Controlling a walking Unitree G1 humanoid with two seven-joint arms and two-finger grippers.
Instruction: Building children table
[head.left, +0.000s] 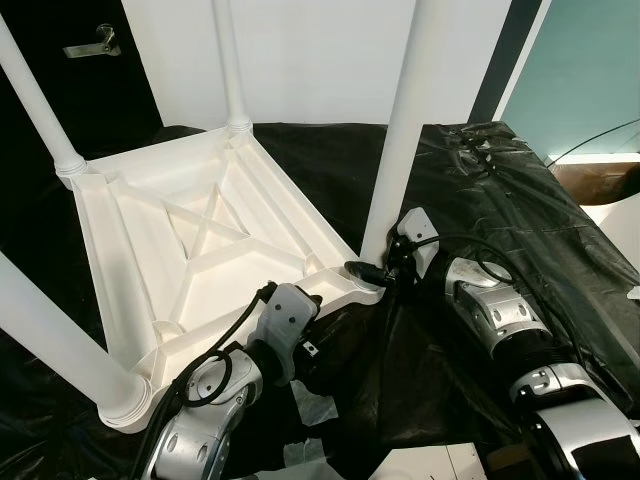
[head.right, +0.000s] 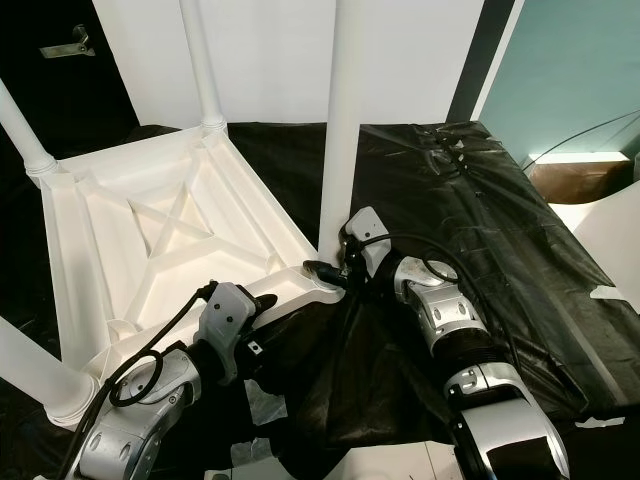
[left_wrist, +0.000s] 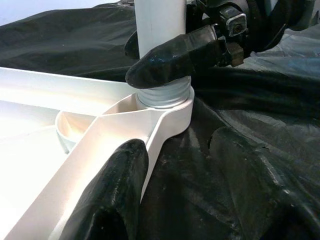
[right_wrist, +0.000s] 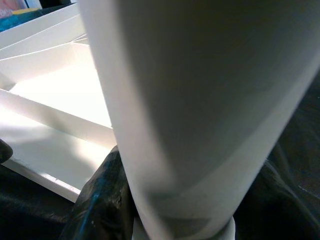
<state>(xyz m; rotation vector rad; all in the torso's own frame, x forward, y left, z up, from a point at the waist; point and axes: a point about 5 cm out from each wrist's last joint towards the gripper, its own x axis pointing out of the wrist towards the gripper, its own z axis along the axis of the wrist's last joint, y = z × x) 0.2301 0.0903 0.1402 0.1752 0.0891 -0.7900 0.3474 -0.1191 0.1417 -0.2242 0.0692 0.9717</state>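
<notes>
A white plastic children's table (head.left: 200, 240) lies upside down on a black sheet, its ribbed underside facing up and its white legs standing up from the corners. My right gripper (head.left: 368, 270) is shut on the near-right leg (head.left: 400, 130) just above its threaded base, where the leg sits in the corner socket (left_wrist: 165, 107). One of its fingers (left_wrist: 175, 57) wraps the leg. My left gripper (left_wrist: 190, 190) is open low beside that same corner. One finger (left_wrist: 112, 200) lies against the table's rim and the other (left_wrist: 260, 185) is over the sheet.
The black sheet (head.left: 520, 220) covers the work table. A white wall (head.left: 320, 60) stands behind, with a door handle (head.left: 95, 42) at far left. Scraps of white paper (head.left: 310, 405) and white floor tiles lie by my arms.
</notes>
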